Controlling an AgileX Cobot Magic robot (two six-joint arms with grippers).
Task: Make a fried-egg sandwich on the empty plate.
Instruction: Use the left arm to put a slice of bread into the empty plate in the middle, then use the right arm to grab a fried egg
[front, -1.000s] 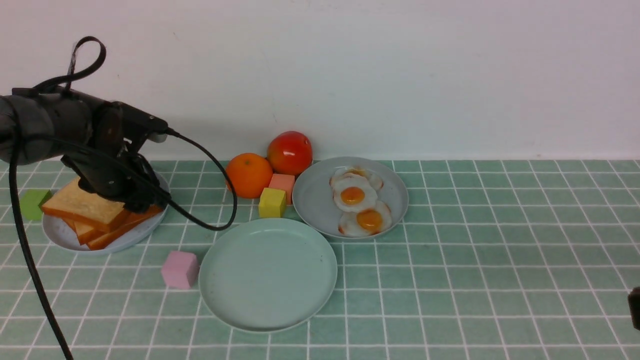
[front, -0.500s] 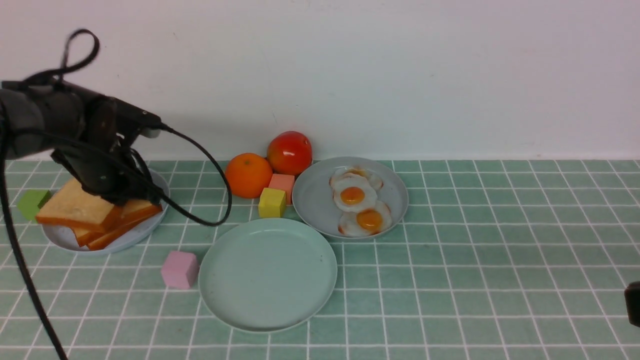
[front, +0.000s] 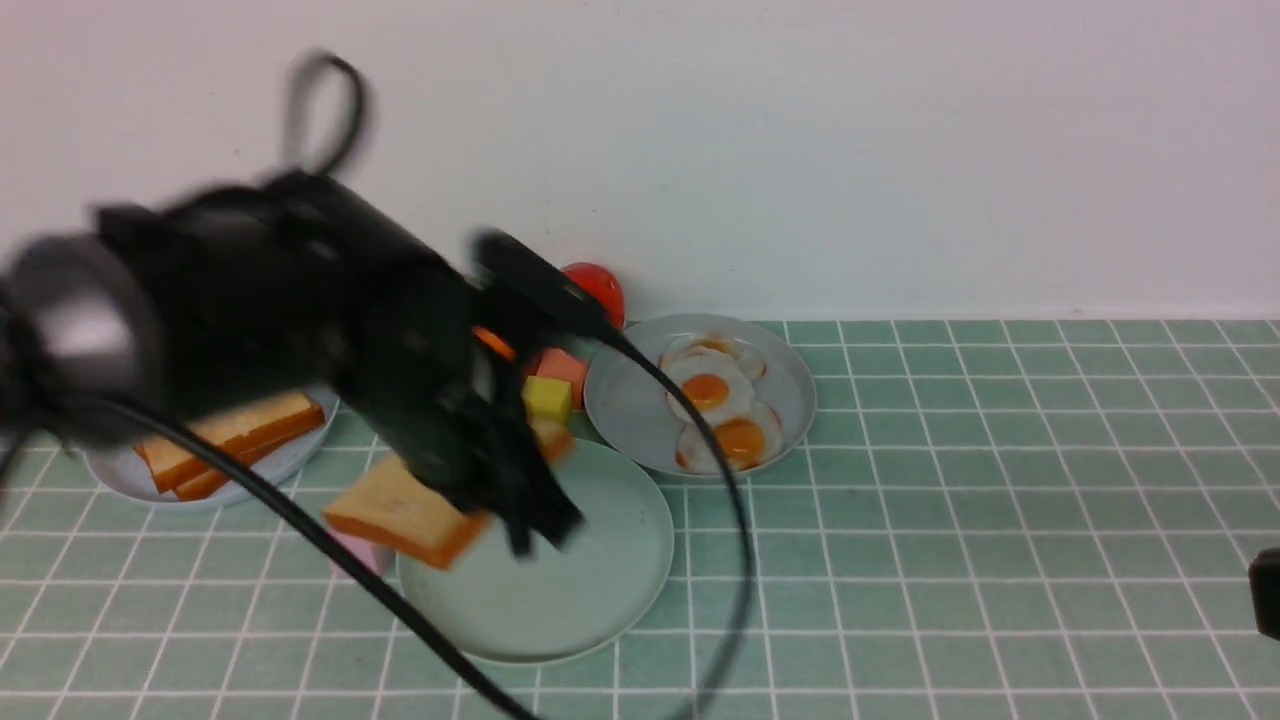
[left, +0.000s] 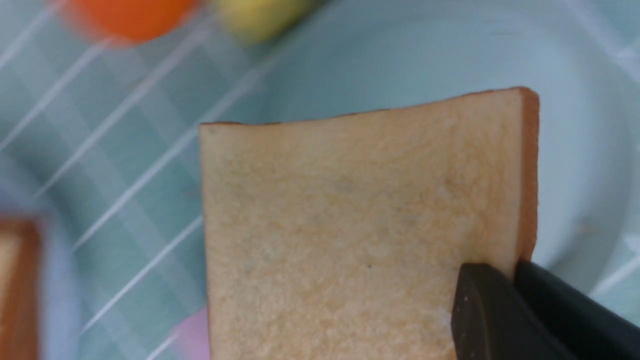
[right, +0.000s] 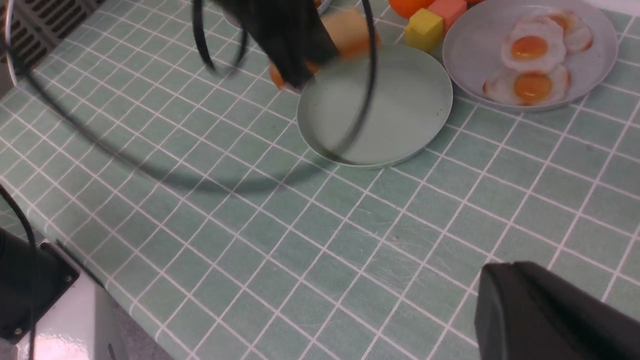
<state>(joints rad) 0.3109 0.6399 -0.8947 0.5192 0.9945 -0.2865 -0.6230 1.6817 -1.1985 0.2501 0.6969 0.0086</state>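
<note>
While my right gripper (front: 1268, 592) idles nearest, its grip impossible to tell, the left gripper (front: 525, 505) pinches a toast (front: 405, 515) by one edge over the left rim of the empty plate (front: 600, 585), so I fear it pivots and lands half off, eggs (front: 715, 410) waiting beyond.

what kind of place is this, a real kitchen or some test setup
Probably a lab bench staged as a kitchen, not a real one: a green tiled surface against a bare wall, a yellow block beside plated eggs, and a robot arm holding toast.
</note>
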